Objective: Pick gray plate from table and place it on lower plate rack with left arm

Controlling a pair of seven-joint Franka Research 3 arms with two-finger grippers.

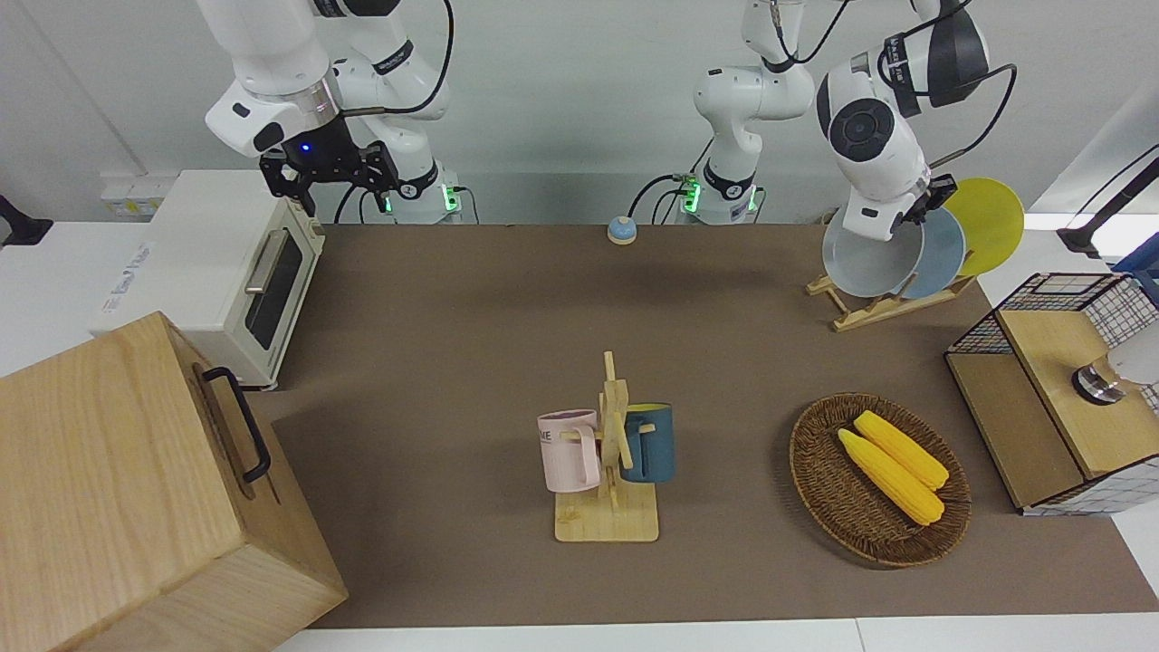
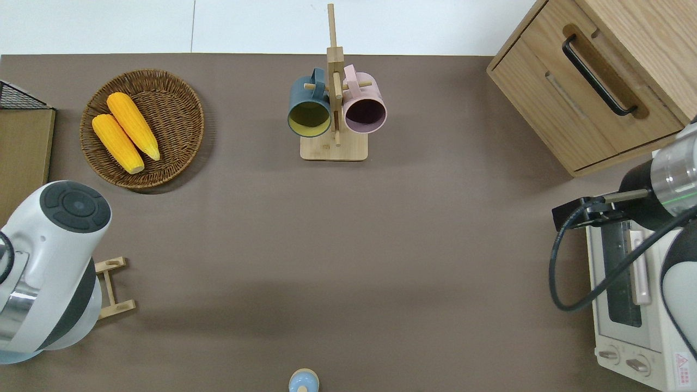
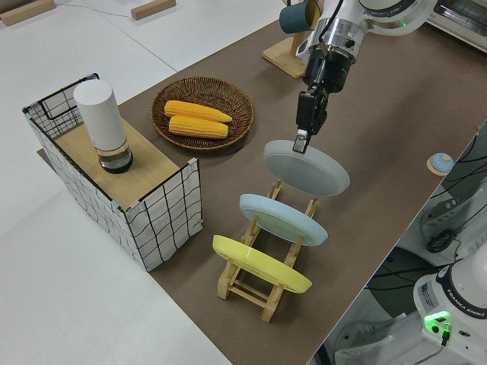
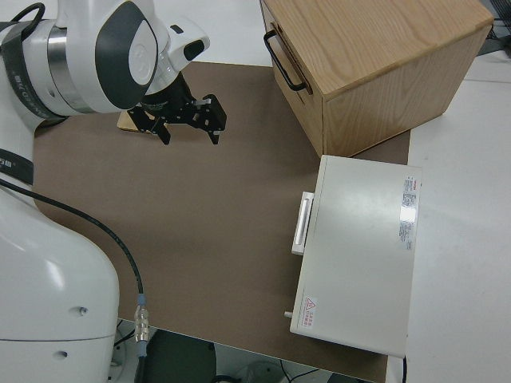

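Note:
The gray plate (image 3: 307,169) is held tilted at the end of the lower plate rack (image 3: 251,285) that faces the table's middle. Its lower edge is still just above its place in the rack. My left gripper (image 3: 302,141) is shut on the plate's upper rim, over the rack, which stands near the robots at the left arm's end of the table (image 1: 453,362). In the front view the gray plate (image 1: 865,263) overlaps a blue plate (image 1: 946,249), and a yellow plate (image 1: 991,222) stands beside that. The right gripper (image 1: 330,177) is open and parked.
A wooden mug stand (image 1: 608,453) with a pink and a blue mug is mid-table. A wicker basket (image 1: 815,453) holds two corn cobs. A wire-sided box (image 1: 1059,389), a toaster oven (image 1: 244,272), a wooden cabinet (image 1: 136,489) and a small bell (image 1: 621,230) line the edges.

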